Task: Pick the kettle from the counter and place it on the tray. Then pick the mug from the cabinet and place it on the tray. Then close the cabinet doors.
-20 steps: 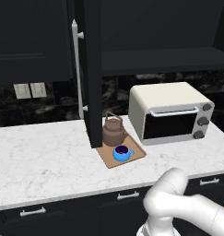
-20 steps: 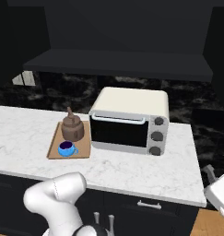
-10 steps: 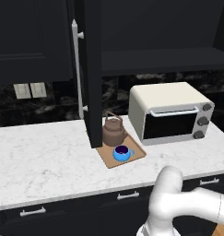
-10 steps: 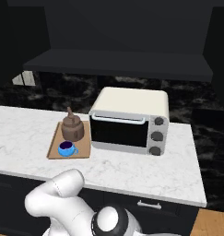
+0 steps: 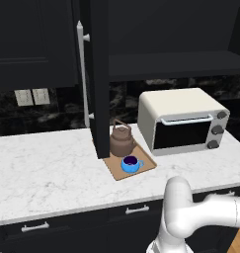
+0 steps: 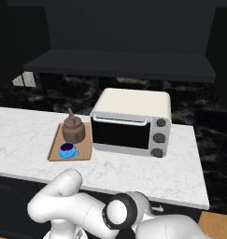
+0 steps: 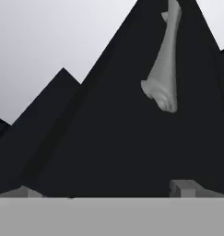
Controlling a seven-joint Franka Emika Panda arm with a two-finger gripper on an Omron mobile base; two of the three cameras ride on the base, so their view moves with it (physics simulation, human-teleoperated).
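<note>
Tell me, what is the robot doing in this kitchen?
It's tidying up. The brown kettle and the blue mug already sit together on the wooden tray on the white counter, beside the toaster oven. The robot's claw is open and holds nothing. It faces a black cabinet door with a silver handle. One cabinet door is open.

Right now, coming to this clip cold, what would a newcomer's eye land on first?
Probably the bright blue mug beside the brown kettle, both on the tan tray on the white marble counter. Next, the cream toaster oven just to the tray's right. Above, a black cabinet door stands open edge-on with its long silver handle.
</note>
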